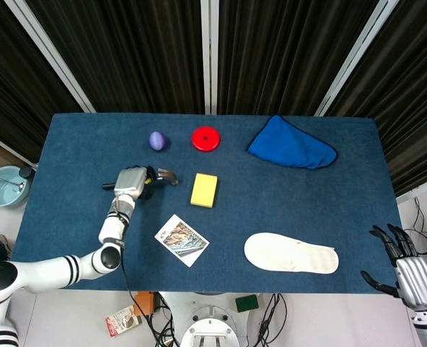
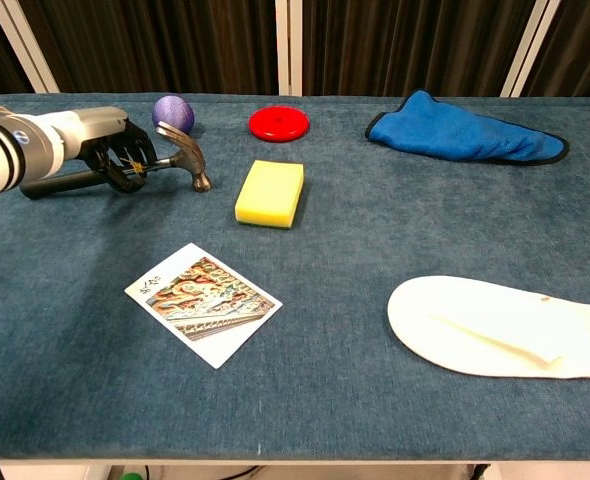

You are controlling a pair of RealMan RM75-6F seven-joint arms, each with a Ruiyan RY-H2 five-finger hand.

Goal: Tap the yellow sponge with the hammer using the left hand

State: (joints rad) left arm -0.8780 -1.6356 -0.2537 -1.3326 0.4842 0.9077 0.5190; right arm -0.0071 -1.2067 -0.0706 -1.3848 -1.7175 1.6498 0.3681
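Observation:
The hammer (image 2: 183,156) lies on the blue table at the left, its metal head (image 1: 167,176) pointing toward the yellow sponge (image 1: 204,189). My left hand (image 2: 111,146) covers the middle of its black handle (image 2: 55,183), with the fingers curled down around it. In the head view the left hand (image 1: 132,182) hides most of the handle. A short gap of cloth separates the yellow sponge (image 2: 270,192) from the hammer head on its left. My right hand (image 1: 405,271) hangs off the table's near right corner, fingers spread and holding nothing.
A purple ball (image 2: 173,110) sits just behind the hammer, and a red disc (image 2: 279,123) behind the sponge. A blue cloth (image 2: 465,133) lies at the back right. A picture card (image 2: 203,302) and a white insole (image 2: 500,325) lie near the front edge.

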